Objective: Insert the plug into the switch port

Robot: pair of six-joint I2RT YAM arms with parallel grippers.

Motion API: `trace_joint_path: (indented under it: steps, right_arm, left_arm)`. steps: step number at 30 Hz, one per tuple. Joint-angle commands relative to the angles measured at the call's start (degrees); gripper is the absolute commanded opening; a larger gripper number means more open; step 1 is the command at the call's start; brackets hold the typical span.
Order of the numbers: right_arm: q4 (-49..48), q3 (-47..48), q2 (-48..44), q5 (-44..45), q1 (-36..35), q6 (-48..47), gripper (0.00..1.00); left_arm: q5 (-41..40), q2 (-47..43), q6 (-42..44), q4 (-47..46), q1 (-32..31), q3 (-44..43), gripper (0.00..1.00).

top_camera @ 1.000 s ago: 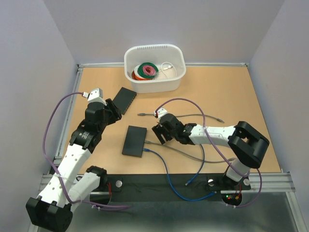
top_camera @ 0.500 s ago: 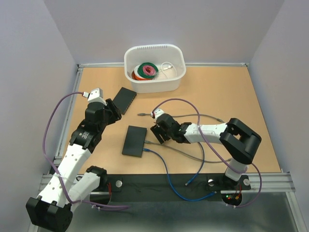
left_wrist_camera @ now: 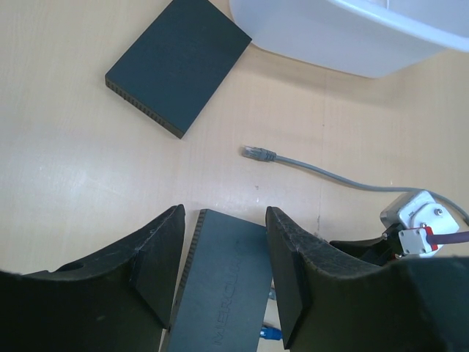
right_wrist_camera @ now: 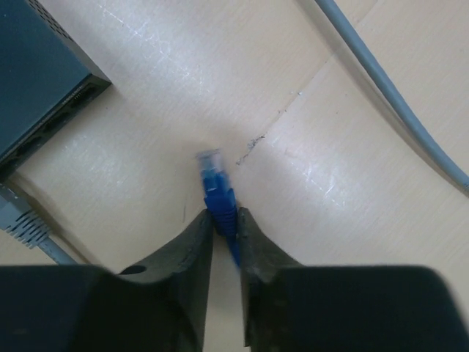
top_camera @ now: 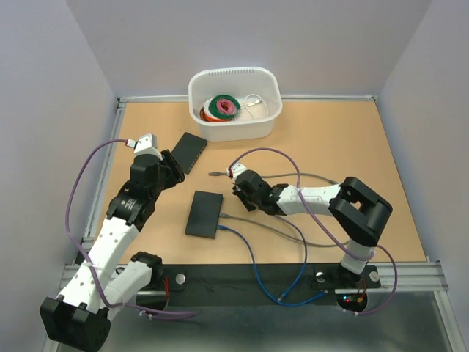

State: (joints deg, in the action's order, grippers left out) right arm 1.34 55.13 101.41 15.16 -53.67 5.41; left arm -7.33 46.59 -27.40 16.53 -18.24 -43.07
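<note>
The black switch lies flat left of centre; its port side shows in the right wrist view. My right gripper is shut on a blue plug, whose blurred tip points at bare table to the right of the ports. From above, that gripper sits just right of the switch's far corner. A grey plug lies at the port side. My left gripper hangs open above the switch, holding nothing; from above it is up and left of the switch.
A second black box lies behind the switch. A white bin with cable coils stands at the back. A loose grey plug rests mid-table. Another blue plug end lies by the switch, its cable trailing to the near edge.
My right gripper slid left toward the switch and closed from open onto the blue plug. The blue cable near the front edge shifted. The left arm has not moved.
</note>
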Motion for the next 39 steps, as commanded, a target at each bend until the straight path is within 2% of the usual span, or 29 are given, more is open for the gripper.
trace_joint_path:
  steps: [1, 8, 12, 16, 18, 19, 22, 24, 30, 39]
  right_arm:
    - [-0.2, 1.03, 0.64, -1.09, 0.58, -1.01, 0.18]
    - [-2.56, -1.25, -3.84, -2.68, 0.58, -2.07, 0.06]
    - [-3.19, -2.22, -8.41, -2.24, 0.58, -3.3, 0.02]
    - [-3.36, -2.49, -15.16, -3.72, 0.67, -3.56, 0.0]
    - [-3.37, -2.22, -17.46, -7.32, 0.58, -3.65, 0.0]
    - [-3.28, -2.14, -19.21, -10.38, 0.67, -3.48, 0.01]
    - [-3.1, -1.44, -21.68, -14.88, 0.58, -2.43, 0.0]
    - [-3.02, -1.0, -23.17, -20.49, 0.58, -1.55, 0.0]
    - [-3.02, 1.73, -23.18, -27.98, 0.58, 2.06, 0.0]
    - [-3.1, 3.66, -22.57, -28.87, 0.58, 3.29, 0.0]
  left_arm:
    - [-0.22, -0.01, 1.21, -1.5, 0.22, 0.62, 0.59]
    - [0.47, -0.53, 1.21, -1.68, 0.22, 0.62, 0.59]
    - [4.42, -2.29, 1.12, -3.87, 0.22, 1.14, 0.59]
    - [17.48, -6.06, -0.81, -12.8, 0.22, 5.69, 0.59]
    - [22.34, -7.21, -3.61, -16.34, 0.14, 8.08, 0.59]
    - [26.28, -8.0, -4.58, -21.58, 0.13, 10.44, 0.59]
    - [30.87, -8.79, -8.28, -27.76, 0.05, 13.53, 0.58]
    - [31.68, -8.71, -9.07, -29.27, -0.13, 13.98, 0.56]
    - [32.12, -8.79, -13.38, -35.42, -3.11, 15.91, 0.56]
    - [27.02, -5.02, -14.7, -38.33, -10.41, 17.4, 0.56]
